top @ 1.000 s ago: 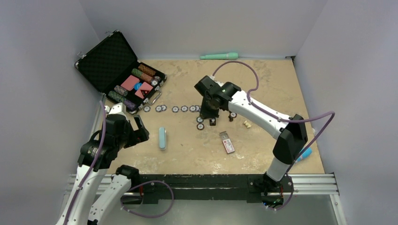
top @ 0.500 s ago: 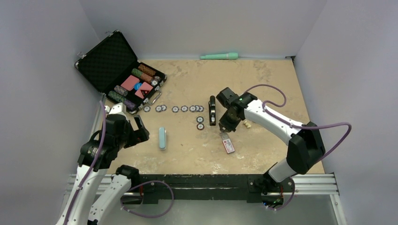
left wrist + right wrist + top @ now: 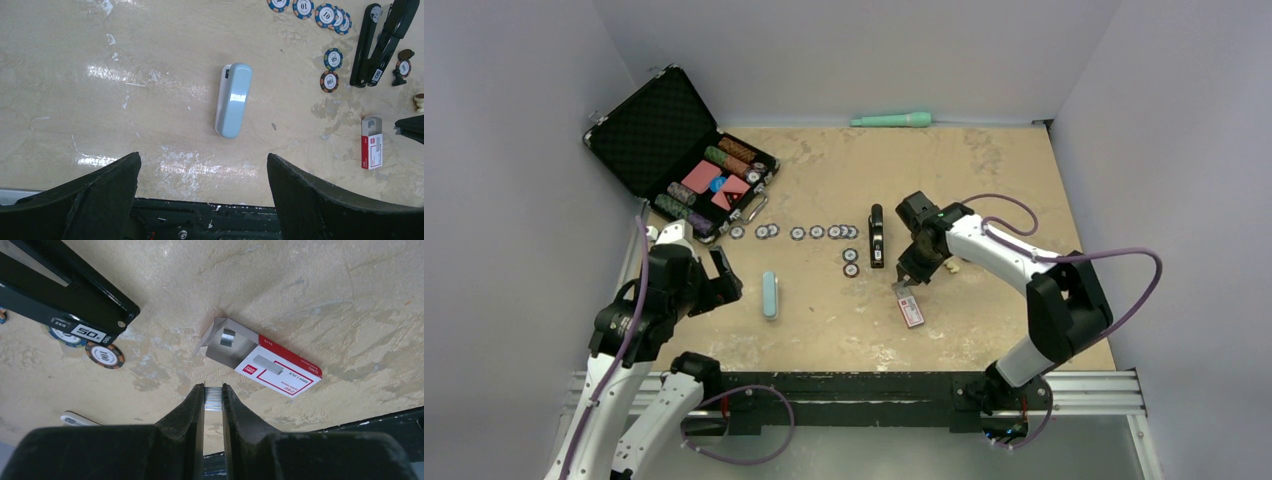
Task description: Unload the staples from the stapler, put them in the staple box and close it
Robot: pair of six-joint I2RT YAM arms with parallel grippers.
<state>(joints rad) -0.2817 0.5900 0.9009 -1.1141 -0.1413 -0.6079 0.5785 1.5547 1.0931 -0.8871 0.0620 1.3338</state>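
Note:
The black stapler (image 3: 876,235) lies near the middle of the table, its two arms spread open (image 3: 380,42), and its end shows at the top left of the right wrist view (image 3: 65,290). My right gripper (image 3: 907,272) hovers to the right of it, just above the table. It is shut on a short silver strip of staples (image 3: 213,399) pinched between the fingertips. My left gripper (image 3: 724,280) hangs open at the left with nothing between its fingers (image 3: 202,159).
A red-and-white box (image 3: 270,365) with its flap open lies just beyond the right fingertips. A pale blue bar (image 3: 770,295) lies ahead of the left gripper. Several poker chips (image 3: 804,232), an open chip case (image 3: 679,150), a cream lump (image 3: 951,265) and a green tool (image 3: 891,120) are around.
My right arm swung from above the stapler to the right and nearer, ending over the box's open end. The stapler came into full view. The left arm stayed still.

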